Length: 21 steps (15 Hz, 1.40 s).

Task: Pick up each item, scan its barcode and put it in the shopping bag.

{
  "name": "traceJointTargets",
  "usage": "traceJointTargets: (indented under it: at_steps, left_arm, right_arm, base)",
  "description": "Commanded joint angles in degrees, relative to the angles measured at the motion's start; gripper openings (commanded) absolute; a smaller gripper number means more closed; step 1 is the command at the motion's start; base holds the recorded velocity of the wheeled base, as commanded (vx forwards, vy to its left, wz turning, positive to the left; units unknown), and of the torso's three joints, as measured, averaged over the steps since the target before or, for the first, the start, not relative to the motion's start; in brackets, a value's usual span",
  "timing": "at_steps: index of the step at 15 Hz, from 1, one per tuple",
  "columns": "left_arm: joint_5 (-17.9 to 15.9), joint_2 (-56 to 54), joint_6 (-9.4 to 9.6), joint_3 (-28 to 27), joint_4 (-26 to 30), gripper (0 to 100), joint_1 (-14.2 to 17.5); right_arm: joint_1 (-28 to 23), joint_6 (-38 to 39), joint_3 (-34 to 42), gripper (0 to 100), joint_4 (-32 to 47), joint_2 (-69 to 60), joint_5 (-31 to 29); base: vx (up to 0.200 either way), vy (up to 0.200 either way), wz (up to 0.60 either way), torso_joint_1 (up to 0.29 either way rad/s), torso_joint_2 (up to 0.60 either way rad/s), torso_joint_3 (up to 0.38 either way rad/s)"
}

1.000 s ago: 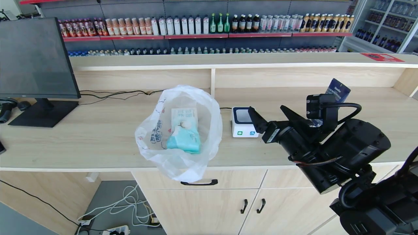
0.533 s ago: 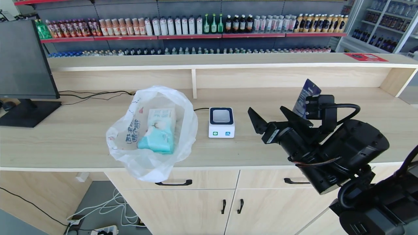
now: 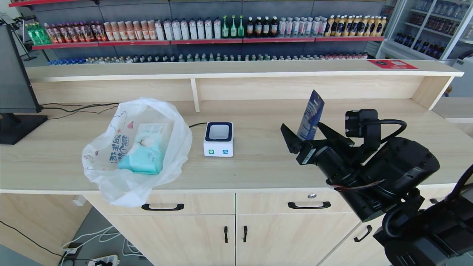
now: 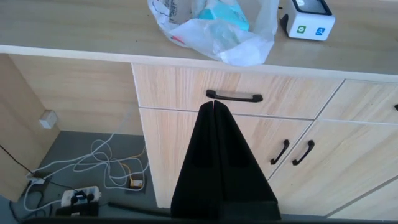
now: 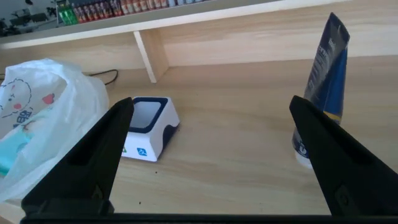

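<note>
A clear plastic shopping bag (image 3: 111,147) lies open on the wooden counter (image 3: 258,162), with a teal-and-white pack (image 3: 144,153) inside. To its right stands a small white barcode scanner (image 3: 218,139). A dark blue tube (image 3: 311,115) stands upright farther right. My right gripper (image 3: 302,126) hovers open just in front of the tube, which is not between its fingers (image 5: 93,168); the tube (image 5: 326,81) stands off to one side beyond them. My left gripper (image 4: 213,104) is shut and empty, low in front of the drawer handle (image 4: 234,96), below the bag (image 4: 211,31).
A monitor (image 3: 14,74) and cables sit at the counter's far left. A raised shelf with an upright divider (image 3: 194,94) runs along the back. Drawers and cabinet doors (image 3: 236,229) line the front. Drink shelves (image 3: 207,29) stand behind.
The whole head view has shifted, so the camera moved rightward along the counter. The blue tube now lines up behind the right gripper's gap. Nothing was grasped or released.
</note>
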Motion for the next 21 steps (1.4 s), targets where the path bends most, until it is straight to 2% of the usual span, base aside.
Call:
traceJointTargets:
  at_steps: [1,3,5,8,11,17,21]
  left_arm:
    - [0.0,0.0,-0.04,0.0,0.0,0,0.0]
    - [0.0,0.0,-0.13,0.0,0.0,0,0.1]
    - [0.0,0.0,-0.04,0.0,0.0,0,0.0]
    - [0.0,0.0,-0.13,0.0,0.0,0,0.0]
    - [0.0,0.0,-0.04,0.0,0.0,0,0.0]
    - [0.0,0.0,-0.13,0.0,0.0,0,0.1]
    - [0.0,0.0,-0.04,0.0,0.0,0,0.0]
  right_arm:
    - [0.1,0.0,0.7,100,-0.1,0.4,-0.1]
    - [0.0,0.0,1.5,100,-0.1,1.1,-0.6]
    - [-0.3,0.1,0.3,100,-0.1,3.6,-1.5]
    - [-0.3,0.3,-6.1,100,-0.1,9.3,-1.7]
    - [0.1,0.2,-6.3,100,-0.1,13.1,-3.8]
    - [-6.1,1.5,-6.5,100,-0.1,15.9,-3.9]
    - [-6.0,1.6,-6.5,100,-0.1,15.9,-3.9]
  base:
    - [0.000,-0.200,0.00,0.002,0.00,0.007]
    - [0.000,-0.200,0.00,0.000,0.00,0.002]
    - [0.000,0.000,0.00,0.000,0.00,0.000]
    - [0.000,0.000,0.00,0.000,0.00,0.000]
    - [0.000,0.000,0.00,0.000,0.00,0.000]
    - [0.000,0.000,0.00,0.000,0.00,0.000]
    - [0.050,0.000,0.00,-0.001,0.00,0.001]
